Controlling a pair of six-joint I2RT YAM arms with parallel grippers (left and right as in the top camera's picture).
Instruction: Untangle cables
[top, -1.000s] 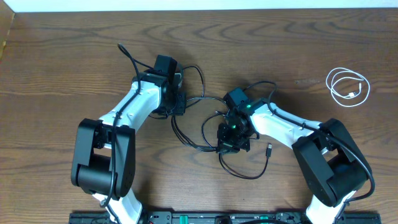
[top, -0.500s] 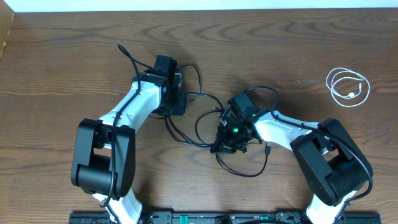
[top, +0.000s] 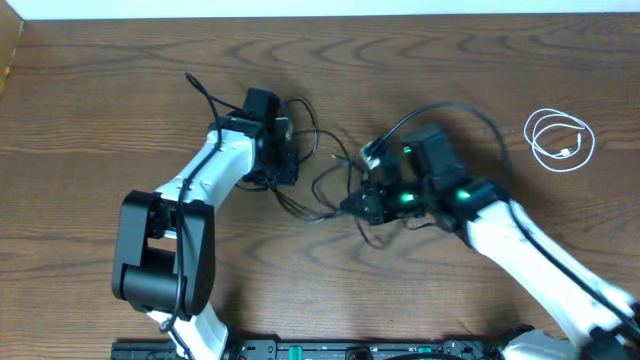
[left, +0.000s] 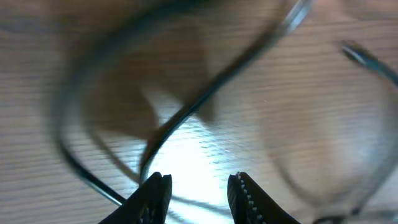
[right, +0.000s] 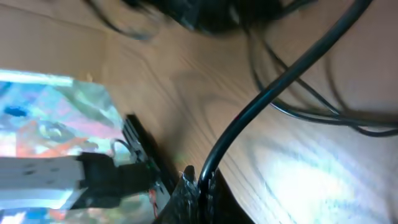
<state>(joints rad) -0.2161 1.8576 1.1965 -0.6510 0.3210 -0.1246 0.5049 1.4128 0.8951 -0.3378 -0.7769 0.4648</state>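
The black cable (top: 300, 212) lies in tangled loops on the wooden table between my two arms. In the overhead view my right gripper (top: 365, 205) hangs over the tangle. The right wrist view shows that gripper (right: 198, 182) shut on the black cable (right: 261, 106), which rises from between its fingertips. My left gripper (top: 283, 162) sits at the tangle's left end. In the left wrist view it (left: 198, 186) stands open, its jaws apart, with blurred strands of black cable (left: 205, 102) on the table beyond. The white cable (top: 560, 140) lies coiled at the far right, apart from both grippers.
A thick black arm wire (top: 440, 108) arcs above my right arm. Another arm wire (top: 205, 90) sticks out behind my left arm. The table's far edge (top: 320, 15) runs along the top of the overhead view.
My right arm has lifted and swung upward with the black cable, pulling the loops that way. The left arm has hardly moved.
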